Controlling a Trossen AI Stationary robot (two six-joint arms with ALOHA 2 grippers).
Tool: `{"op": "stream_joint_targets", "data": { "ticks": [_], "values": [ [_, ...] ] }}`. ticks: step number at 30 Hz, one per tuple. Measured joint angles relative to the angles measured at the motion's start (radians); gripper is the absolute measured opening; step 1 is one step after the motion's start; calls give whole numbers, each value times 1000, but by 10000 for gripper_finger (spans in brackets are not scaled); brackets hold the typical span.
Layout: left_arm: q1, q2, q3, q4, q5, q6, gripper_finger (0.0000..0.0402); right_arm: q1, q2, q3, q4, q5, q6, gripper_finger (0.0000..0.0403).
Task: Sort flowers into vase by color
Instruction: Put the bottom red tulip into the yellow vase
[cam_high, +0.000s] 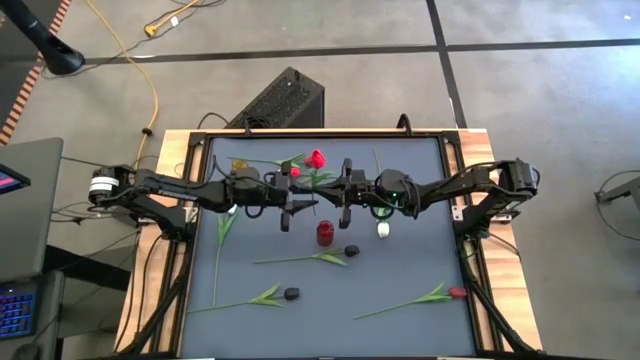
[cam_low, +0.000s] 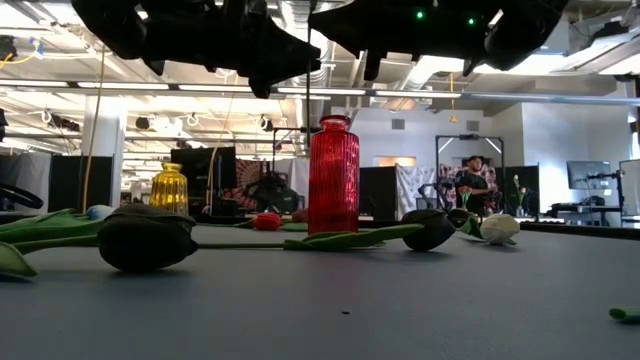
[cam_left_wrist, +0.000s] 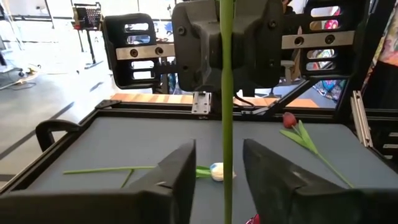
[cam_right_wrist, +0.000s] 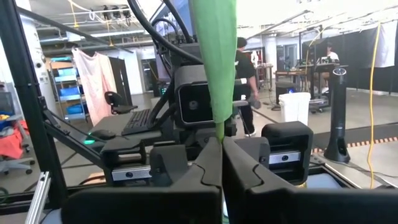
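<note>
Two arms meet over the middle of the desk (cam_high: 410, 290), and two vases stand on it: a red vase (cam_high: 325, 233) near the centre and a small yellow vase (cam_high: 238, 164) toward the far left corner. The right gripper (cam_right_wrist: 219, 163) has its fingers pressed together on the green stem (cam_right_wrist: 214, 74) of a red flower (cam_high: 316, 158), whose head lies toward the far edge. The left gripper (cam_left_wrist: 219, 167) faces it with fingers apart on either side of that same stem, not touching it. Five other flowers lie flat: two black ones (cam_high: 351, 250) near the front of the red vase, a white one (cam_high: 383, 230) just beside the right gripper, a red one (cam_high: 458, 293) by the right edge, and a fifth (cam_high: 222, 235) by the left edge, its small white head near the left arm.
</note>
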Motion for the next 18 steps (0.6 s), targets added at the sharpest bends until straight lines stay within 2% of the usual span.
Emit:
{"op": "stream_joint_targets", "data": {
  "ticks": [9,18],
  "values": [
    [0,0,-1,-6,2,18,10,23,0,0,-27,1,0,38],
    [0,1,-2,-14,2,19,2,31,-1,0,-54,1,0,48]
  ]
}}
